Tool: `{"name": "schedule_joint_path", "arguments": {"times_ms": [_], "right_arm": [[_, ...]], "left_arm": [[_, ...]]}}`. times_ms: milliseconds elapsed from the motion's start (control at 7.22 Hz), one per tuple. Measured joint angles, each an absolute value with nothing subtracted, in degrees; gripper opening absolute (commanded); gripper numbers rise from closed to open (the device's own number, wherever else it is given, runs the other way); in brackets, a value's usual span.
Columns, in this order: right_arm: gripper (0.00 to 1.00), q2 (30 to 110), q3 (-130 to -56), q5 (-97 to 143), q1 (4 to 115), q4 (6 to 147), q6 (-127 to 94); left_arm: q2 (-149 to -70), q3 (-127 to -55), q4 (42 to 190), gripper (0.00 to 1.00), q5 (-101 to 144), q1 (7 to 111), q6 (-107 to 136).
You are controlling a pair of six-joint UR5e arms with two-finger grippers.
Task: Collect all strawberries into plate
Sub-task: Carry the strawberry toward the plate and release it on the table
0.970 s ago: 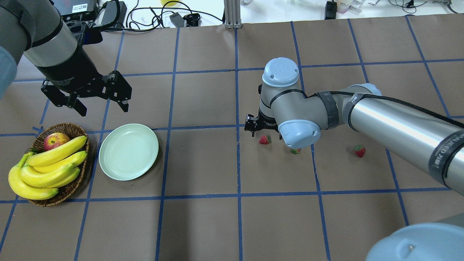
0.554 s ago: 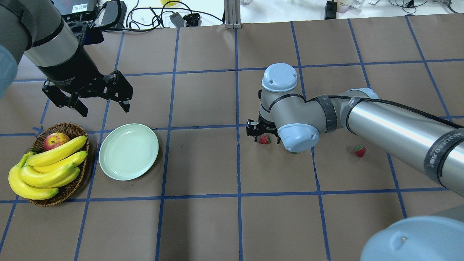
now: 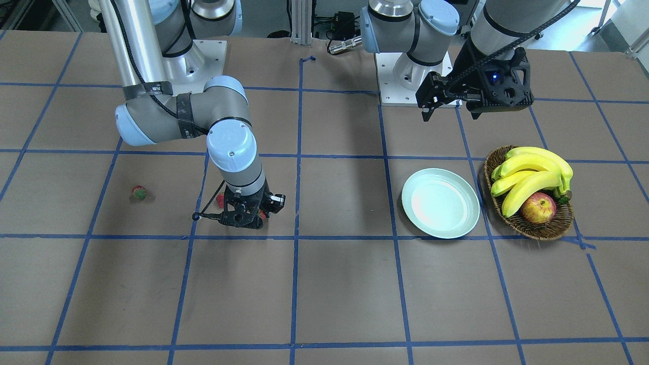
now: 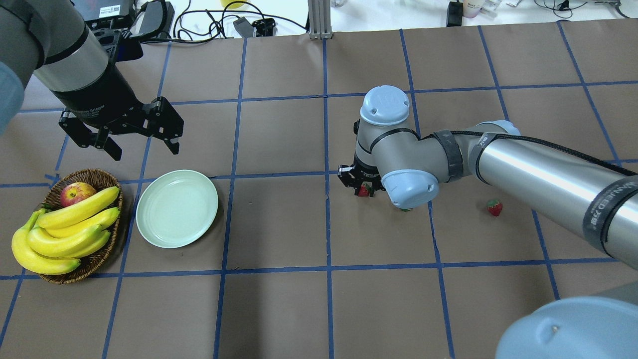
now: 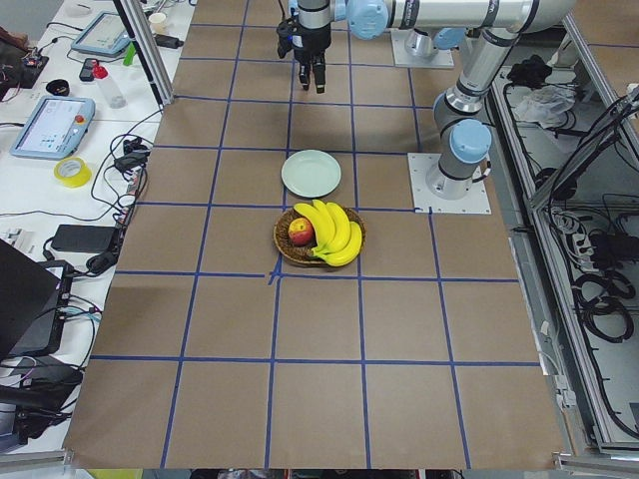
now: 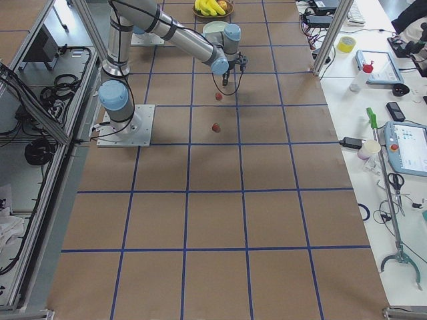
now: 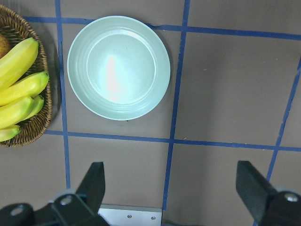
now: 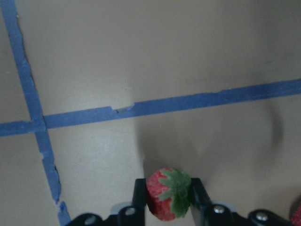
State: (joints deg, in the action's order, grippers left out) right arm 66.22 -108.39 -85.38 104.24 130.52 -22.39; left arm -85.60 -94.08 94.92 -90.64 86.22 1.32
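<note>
My right gripper (image 4: 364,186) is down at the table in the middle, shut on a small red strawberry (image 4: 364,190) with a green cap. The right wrist view shows that strawberry (image 8: 168,192) squeezed between the two fingers (image 8: 140,197). A second strawberry (image 4: 406,209) is mostly hidden under the wrist just to its right; it shows in the front view (image 3: 220,201). A third strawberry (image 4: 494,207) lies farther right. The pale mint plate (image 4: 177,208) is empty at the left. My left gripper (image 4: 143,148) hangs open and empty above the plate's far side.
A brown wicker basket (image 4: 99,175) with bananas (image 4: 70,224) and a red-yellow apple (image 4: 76,193) stands just left of the plate. Cables and boxes (image 4: 149,20) lie beyond the table's far edge. Blue tape lines (image 4: 326,224) grid the brown table.
My right gripper has moved down over the nearest strawberry and closed on it. The left gripper has barely moved.
</note>
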Motion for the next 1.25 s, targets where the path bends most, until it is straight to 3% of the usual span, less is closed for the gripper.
{"name": "schedule_joint_path", "arguments": {"times_ms": [277, 693, 831, 970, 1109, 1247], "right_arm": [[0.13, 66.4, -107.2, -78.6, 105.2, 130.5, -26.0], [0.12, 63.1, -103.6, -71.5, 112.5, 131.1, -39.4], [0.31, 61.3, -101.7, -71.5, 114.8, 131.3, -42.2], [0.59, 60.4, -100.5, -71.6, 116.0, 131.4, -43.4], [0.99, 60.3, -99.9, -72.3, 116.4, 131.4, -43.9], [1.00, 60.7, -99.6, -74.2, 116.6, 131.4, -44.1]], "left_arm": [[-85.4, -94.1, 95.0, 1.00, -91.1, 86.2, 1.3], [-85.6, -94.2, 94.9, 1.00, -91.2, 86.2, 1.3], [-85.7, -94.3, 95.0, 1.00, -91.3, 86.2, 1.2], [-85.7, -94.3, 95.0, 1.00, -91.3, 86.2, 1.1], [-85.7, -94.3, 94.9, 1.00, -91.3, 86.2, 1.0], [-85.7, -94.3, 94.9, 1.00, -91.2, 86.2, 1.0]]}}
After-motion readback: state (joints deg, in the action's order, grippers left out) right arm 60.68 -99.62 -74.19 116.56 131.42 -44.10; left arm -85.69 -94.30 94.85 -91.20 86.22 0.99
